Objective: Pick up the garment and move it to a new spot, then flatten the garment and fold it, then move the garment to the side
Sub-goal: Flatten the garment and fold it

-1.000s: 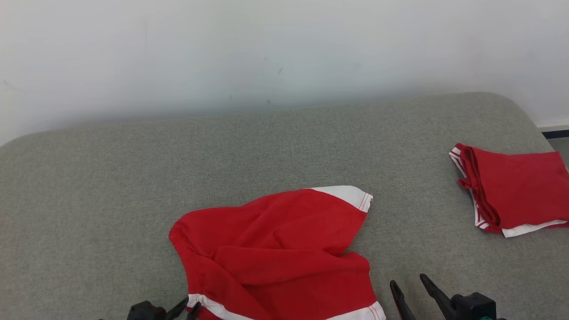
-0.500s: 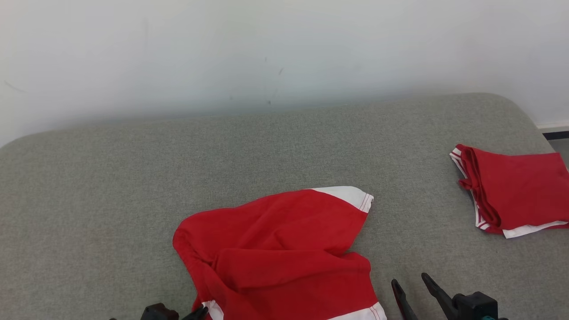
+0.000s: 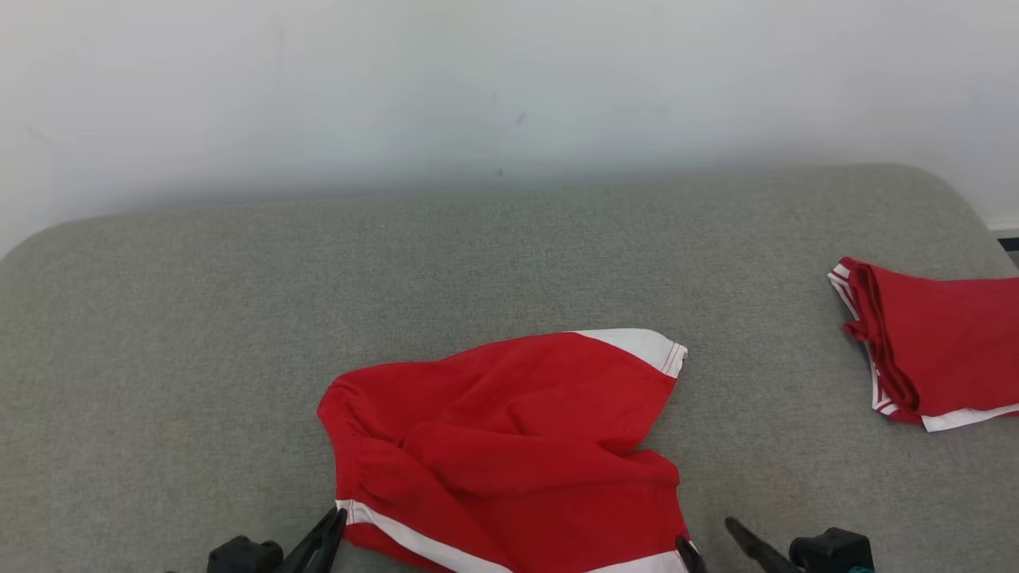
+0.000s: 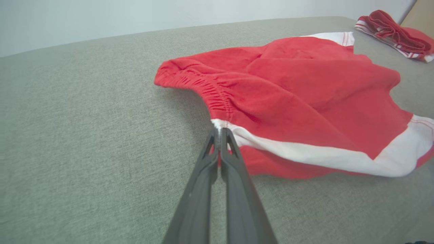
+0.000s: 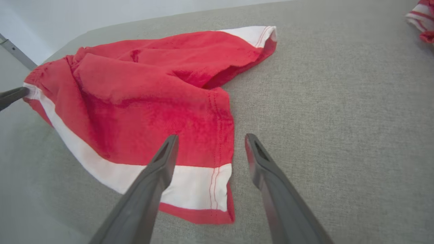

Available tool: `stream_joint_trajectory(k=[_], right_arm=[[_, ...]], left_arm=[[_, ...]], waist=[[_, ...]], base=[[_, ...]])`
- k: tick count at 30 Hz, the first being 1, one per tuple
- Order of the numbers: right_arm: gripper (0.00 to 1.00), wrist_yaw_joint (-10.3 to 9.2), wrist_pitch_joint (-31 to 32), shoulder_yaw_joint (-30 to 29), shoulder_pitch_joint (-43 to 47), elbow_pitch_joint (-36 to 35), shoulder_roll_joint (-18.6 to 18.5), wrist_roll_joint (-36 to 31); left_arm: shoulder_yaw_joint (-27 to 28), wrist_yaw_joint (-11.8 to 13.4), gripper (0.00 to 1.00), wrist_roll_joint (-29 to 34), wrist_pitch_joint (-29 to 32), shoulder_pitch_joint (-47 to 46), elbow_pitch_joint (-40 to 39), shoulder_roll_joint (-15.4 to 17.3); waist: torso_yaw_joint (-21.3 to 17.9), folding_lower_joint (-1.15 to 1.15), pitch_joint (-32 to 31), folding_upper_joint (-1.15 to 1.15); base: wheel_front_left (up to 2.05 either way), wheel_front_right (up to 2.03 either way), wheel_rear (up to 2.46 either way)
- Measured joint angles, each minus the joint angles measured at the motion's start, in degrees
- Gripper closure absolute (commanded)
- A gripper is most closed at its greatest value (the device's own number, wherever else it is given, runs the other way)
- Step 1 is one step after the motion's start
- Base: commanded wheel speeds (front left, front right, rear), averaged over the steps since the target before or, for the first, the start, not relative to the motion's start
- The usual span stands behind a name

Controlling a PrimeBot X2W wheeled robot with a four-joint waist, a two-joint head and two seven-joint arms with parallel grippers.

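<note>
A crumpled red garment (image 3: 509, 430) with white bands lies near the front of the grey padded surface (image 3: 199, 318). My left gripper (image 3: 334, 521) is shut on the garment's left corner, where the white band meets the gathered waistband; in the left wrist view the left gripper (image 4: 219, 130) pinches that white edge of the garment (image 4: 305, 95). My right gripper (image 3: 707, 535) is open at the garment's lower right corner. In the right wrist view the right gripper (image 5: 212, 137) straddles the hemmed corner of the garment (image 5: 145, 88), slightly above it.
A second red garment (image 3: 947, 342), folded, lies at the right edge of the surface, also seen in the left wrist view as the folded garment (image 4: 393, 32). A pale wall (image 3: 509, 95) runs behind. The left gripper (image 5: 12, 96) enters the right wrist view at the left.
My left gripper has closed on the garment's white-banded corner and drawn it up slightly. My right gripper has shifted left toward the garment's right corner. The head camera has moved a little.
</note>
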Motion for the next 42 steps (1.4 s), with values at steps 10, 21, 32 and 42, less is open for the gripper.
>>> stream_joint_trajectory(k=[10,21,32,42], right_arm=[[0.0,0.0,10.0,0.5,2.1,-6.3,-4.0,2.5],[0.11,0.0,16.6,0.2,2.2,-5.3,-1.6,1.1],[0.24,0.0,17.0,1.9,0.5,-2.2,0.2,1.3],[1.0,0.0,14.8,2.5,-1.6,0.7,0.6,1.5]], left_arm=[[8.3,0.4,1.0,4.9,0.0,6.4,-5.4,-3.0],[12.8,-2.5,1.0,9.1,0.0,7.7,-4.4,-5.9],[15.5,-4.5,1.0,11.2,0.0,8.0,-3.4,-7.5],[17.1,-5.5,1.0,12.5,0.0,8.6,-3.0,-8.4]], waist=[[0.4,0.0,2.4,0.0],[0.8,0.0,3.3,0.0],[0.8,0.0,3.7,0.0],[1.1,0.0,3.6,0.0]], base=[[0.0,0.0,0.0],[0.0,0.0,0.0],[0.0,0.0,0.0],[0.0,0.0,0.0]])
